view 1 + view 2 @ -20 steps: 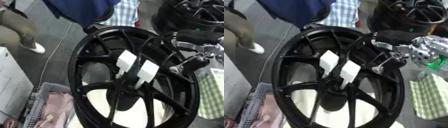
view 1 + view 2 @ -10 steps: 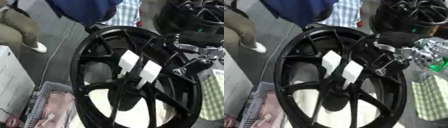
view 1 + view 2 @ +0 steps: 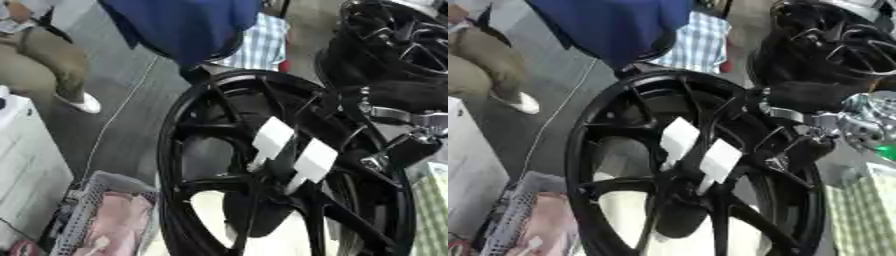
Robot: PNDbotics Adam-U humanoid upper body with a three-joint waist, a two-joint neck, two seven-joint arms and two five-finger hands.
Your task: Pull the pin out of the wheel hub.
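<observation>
Black and glossy, the wheel hub (image 3: 280, 165) is seen filling the middle of both views, tilted, with two white block-headed pegs standing near its centre. The pin itself cannot be picked out with certainty; it may be one of those pegs or hidden among the spokes. The right hand (image 3: 798, 147) is seen at the hub's right rim, reaching between the spokes, with its fingers open. The left hand is not shown. The hub is judged heavy and rigid, unlikely to shift; a pin would be small, stiff and smooth, best pinched at its exposed head and drawn straight along its axis.
</observation>
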